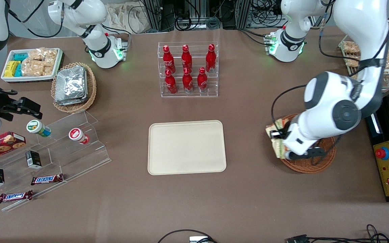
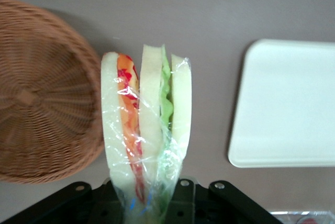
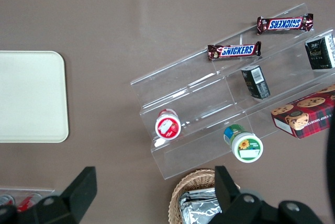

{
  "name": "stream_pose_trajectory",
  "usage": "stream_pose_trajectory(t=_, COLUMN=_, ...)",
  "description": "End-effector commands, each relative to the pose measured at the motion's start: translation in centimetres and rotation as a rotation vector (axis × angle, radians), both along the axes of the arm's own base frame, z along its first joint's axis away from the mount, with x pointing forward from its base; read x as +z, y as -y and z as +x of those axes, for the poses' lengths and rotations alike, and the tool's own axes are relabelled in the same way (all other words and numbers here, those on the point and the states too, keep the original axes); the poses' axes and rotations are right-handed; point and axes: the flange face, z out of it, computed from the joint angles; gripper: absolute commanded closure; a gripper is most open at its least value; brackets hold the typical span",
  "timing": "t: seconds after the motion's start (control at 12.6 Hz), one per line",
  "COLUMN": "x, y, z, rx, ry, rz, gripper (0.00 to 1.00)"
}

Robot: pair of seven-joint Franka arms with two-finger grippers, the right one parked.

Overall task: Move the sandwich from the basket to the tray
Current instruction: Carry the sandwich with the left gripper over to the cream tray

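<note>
Sandwich [image 1: 277, 141] up at the basket's [image 1: 319, 165] edge nearest the tray [image 1: 186, 147], front view; my claw [image 1: 280, 143] is over that rim, and I see the tray bare. Wrist view: claw [image 2: 152, 203] pinching the wrapped sandwich [image 2: 146, 130] at its narrow end, long axis running straight out from the fingers, above the bench between empty basket [image 2: 42, 93] and tray [image 2: 288, 103].

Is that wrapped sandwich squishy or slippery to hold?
Probably soft: the sandwich is layered bread that could squash in the gripper. Its clear film looks smooth, so perhaps slippery. It likely weighs little, hanging clear of the basket.
</note>
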Motion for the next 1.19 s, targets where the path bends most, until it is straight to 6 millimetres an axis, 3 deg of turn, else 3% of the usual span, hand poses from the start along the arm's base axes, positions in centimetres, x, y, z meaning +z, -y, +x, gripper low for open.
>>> stream_pose_trajectory(t=0.0, x=-2.7, y=5.0, z=1.2, rx=-0.013, ry=-0.057, rz=-0.049, gripper=1.00)
stream_pose_trajectory(t=0.24, x=-5.0, y=13.3, z=0.2, rx=-0.086, ry=-0.057, rz=-0.058, gripper=1.00)
stream_pose_trajectory(t=0.32, x=-6.5, y=14.7, z=0.1, rx=-0.110, ry=-0.060, rz=-0.054, gripper=1.00)
stream_pose_trajectory(t=0.56, x=-11.7, y=15.8, z=-0.1, rx=-0.126, ry=-0.118, rz=-0.070, gripper=1.00)
stream_pose_trajectory(t=0.79, x=-15.4, y=17.3, z=-0.7, rx=-0.149, ry=-0.114, rz=-0.065, gripper=1.00)
stream_pose_trajectory(t=1.11, x=-18.0, y=18.7, z=-1.4, rx=-0.159, ry=-0.109, rz=-0.078, gripper=1.00)
